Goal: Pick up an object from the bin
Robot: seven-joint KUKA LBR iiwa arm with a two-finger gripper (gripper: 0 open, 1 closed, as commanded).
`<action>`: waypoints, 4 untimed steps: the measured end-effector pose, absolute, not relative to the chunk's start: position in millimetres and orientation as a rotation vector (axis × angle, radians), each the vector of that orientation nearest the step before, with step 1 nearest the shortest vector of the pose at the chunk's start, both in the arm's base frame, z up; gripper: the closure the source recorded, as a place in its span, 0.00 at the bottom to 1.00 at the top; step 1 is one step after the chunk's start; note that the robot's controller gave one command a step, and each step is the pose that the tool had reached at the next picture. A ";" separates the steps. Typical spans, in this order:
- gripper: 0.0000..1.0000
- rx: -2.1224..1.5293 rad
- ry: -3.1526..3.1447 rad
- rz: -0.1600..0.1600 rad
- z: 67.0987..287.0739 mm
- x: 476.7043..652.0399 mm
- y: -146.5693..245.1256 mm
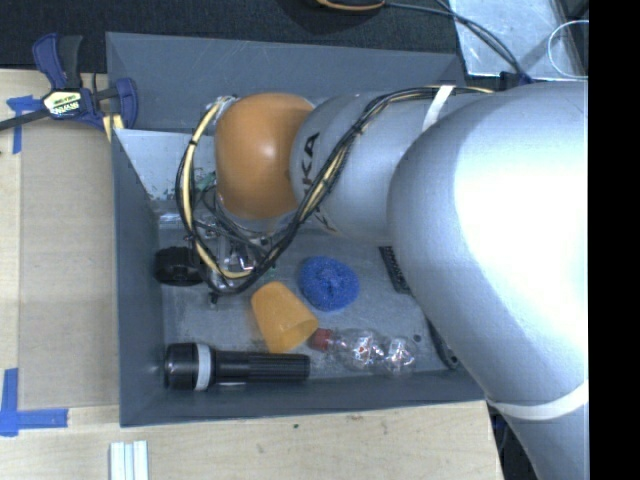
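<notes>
My gripper (231,261) is low in the left half of the bin, below the orange cover on the wrist. A small black round thing (177,266) lies just to its left, close to the bin's left wall; whether they touch is unclear. A yellow-orange plastic cup (283,316) lies on its side just below and to the right of the gripper. To the right of the gripper sits a blue fuzzy ball (328,281).
A black cylinder with a grey band (235,366), like a torch, lies along the bin's front wall. A crumpled clear plastic bottle with a red cap (372,349) rests at the front right. A black ribbed piece (393,268) shows beside the arm, which covers the bin's right part.
</notes>
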State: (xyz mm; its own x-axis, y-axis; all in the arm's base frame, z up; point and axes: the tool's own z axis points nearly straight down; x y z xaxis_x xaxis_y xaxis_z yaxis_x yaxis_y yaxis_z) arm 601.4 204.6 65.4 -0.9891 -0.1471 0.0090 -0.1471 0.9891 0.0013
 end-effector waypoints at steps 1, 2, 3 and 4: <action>0.00 -0.207 -3.143 -0.004 70.4 594.2 223.2; 1.00 0.323 -3.117 0.014 70.8 616.6 236.3; 1.00 0.322 -3.117 0.014 70.8 616.6 236.3; 1.00 0.321 -3.116 0.013 73.3 615.7 236.3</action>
State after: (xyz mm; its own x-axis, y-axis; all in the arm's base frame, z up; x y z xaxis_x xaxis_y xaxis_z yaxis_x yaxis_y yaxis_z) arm 615.7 236.3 73.3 -0.9790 -0.2037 0.0097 -0.2038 0.9790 -0.0071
